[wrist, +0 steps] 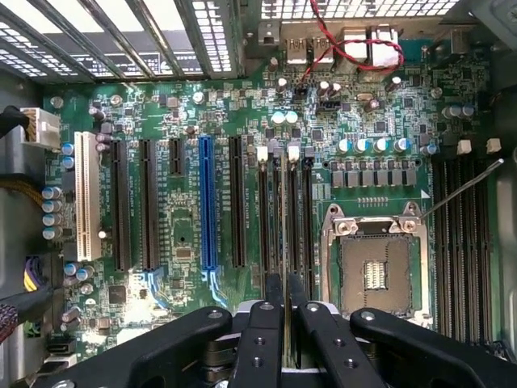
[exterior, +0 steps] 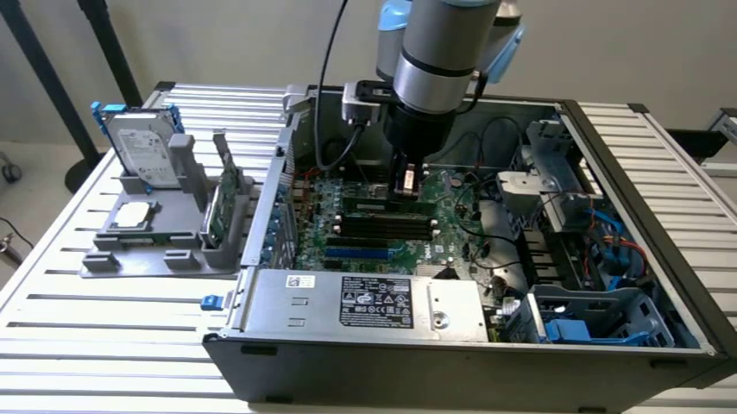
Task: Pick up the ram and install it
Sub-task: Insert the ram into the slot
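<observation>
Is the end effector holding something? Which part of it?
The end effector is shut on the ram, pinching the thin stick by its upper long edge.

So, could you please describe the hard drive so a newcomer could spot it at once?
On the slatted metal table, at the exterior view's left of the open black computer case, sits a grey holder. The silver hard drive stands at its far end; blue side rails distinguish it from the green circuit card beside it.
</observation>
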Robot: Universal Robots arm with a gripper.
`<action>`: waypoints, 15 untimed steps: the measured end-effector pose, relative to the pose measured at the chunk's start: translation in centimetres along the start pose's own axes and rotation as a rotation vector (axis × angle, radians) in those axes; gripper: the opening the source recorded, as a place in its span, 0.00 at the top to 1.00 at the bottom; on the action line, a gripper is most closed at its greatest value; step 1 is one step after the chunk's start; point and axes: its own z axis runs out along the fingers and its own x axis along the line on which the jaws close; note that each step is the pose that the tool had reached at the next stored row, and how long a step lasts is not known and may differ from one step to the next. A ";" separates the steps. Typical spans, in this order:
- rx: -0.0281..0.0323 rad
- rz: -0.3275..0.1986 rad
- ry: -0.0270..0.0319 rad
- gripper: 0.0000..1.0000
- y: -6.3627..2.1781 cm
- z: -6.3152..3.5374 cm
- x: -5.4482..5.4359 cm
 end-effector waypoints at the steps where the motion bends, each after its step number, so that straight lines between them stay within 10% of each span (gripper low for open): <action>1: 0.0006 0.000 0.0000 0.86 -0.01 0.05 0.1; 9: 0.0201 -0.009 -0.0002 0.86 -0.09 0.64 0.4; 15: 0.0213 -0.012 0.0008 0.86 -0.08 0.97 0.4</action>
